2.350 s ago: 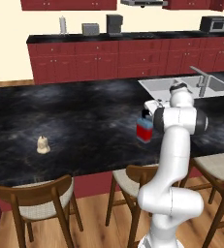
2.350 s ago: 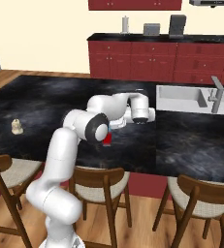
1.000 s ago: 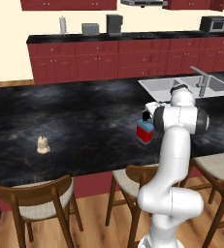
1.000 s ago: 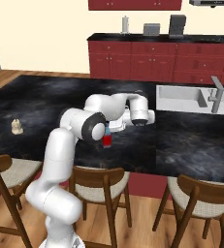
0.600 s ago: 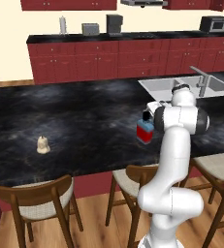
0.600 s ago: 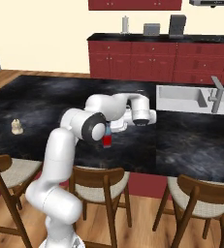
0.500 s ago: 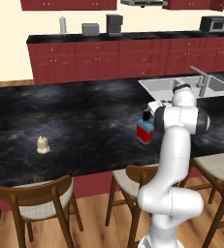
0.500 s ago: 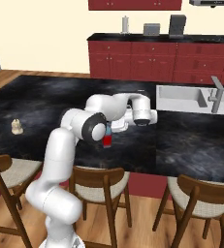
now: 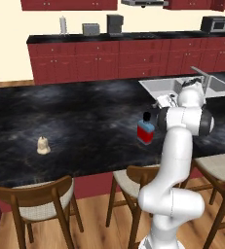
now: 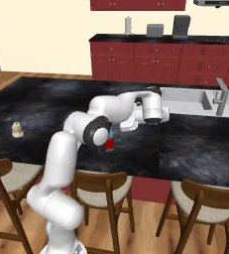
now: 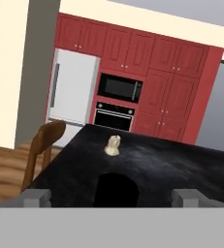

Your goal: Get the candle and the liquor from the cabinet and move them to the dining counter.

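My two base cameras look forward and down from behind me, left and right, sharing the dining counter (image 9: 80, 121). My hand camera skims low along it toward the candle (image 11: 113, 145).

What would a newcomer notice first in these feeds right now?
Probably the white arm stretched low over the dining counter, its open hand backed off from the liquor, which stands upright on the black top just short of the sink. Next, the candle, standing alone far toward the counter's other end, near the stool.
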